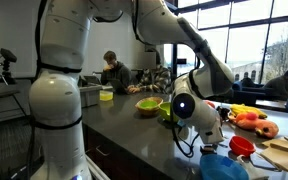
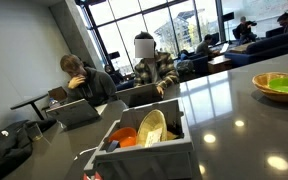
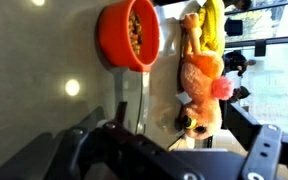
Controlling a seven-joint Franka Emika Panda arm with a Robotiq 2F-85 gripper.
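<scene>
Wrist view shows the grey counter [image 3: 44, 90] filling most of the frame, with the orange bowl [image 3: 130, 32] of brown bits off to one side. Farther out, and slightly off my centre line, lies the orange toy [image 3: 204, 90], its long axis running side to side, across my gap. My gripper [image 3: 169, 150] hangs spread wide, holding nothing, apart from the toy
</scene>
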